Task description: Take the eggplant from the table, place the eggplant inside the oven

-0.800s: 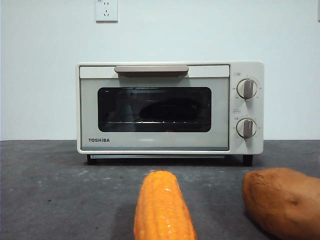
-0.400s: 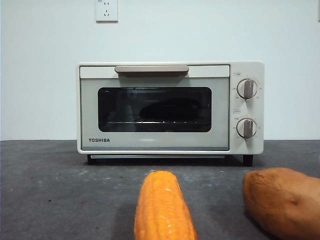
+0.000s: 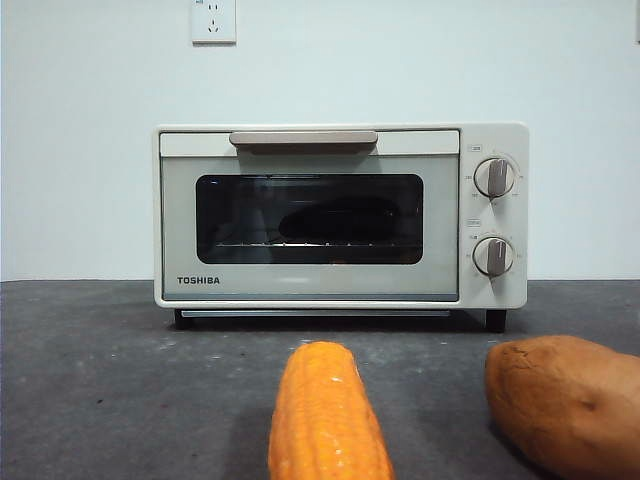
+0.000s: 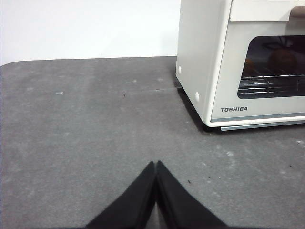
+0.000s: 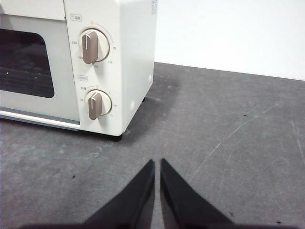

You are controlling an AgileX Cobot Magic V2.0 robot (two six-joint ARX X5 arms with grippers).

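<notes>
The cream-white TOSHIBA oven (image 3: 340, 215) stands at the back of the table (image 3: 100, 380) with its dark glass door closed. Behind the glass, a long dark shape, the eggplant (image 3: 345, 220), lies on the wire rack. My left gripper (image 4: 156, 165) is shut and empty, low over bare table to the left of the oven (image 4: 214, 71). To the right of the oven (image 5: 119, 62), near its two knobs, my right gripper (image 5: 157, 162) is also shut with nothing in it. Neither arm shows in the front view.
An orange-yellow corn cob (image 3: 325, 415) lies at the front centre of the table, and a brown sweet potato (image 3: 565, 400) at the front right. A white wall with a socket (image 3: 213, 20) stands behind the oven.
</notes>
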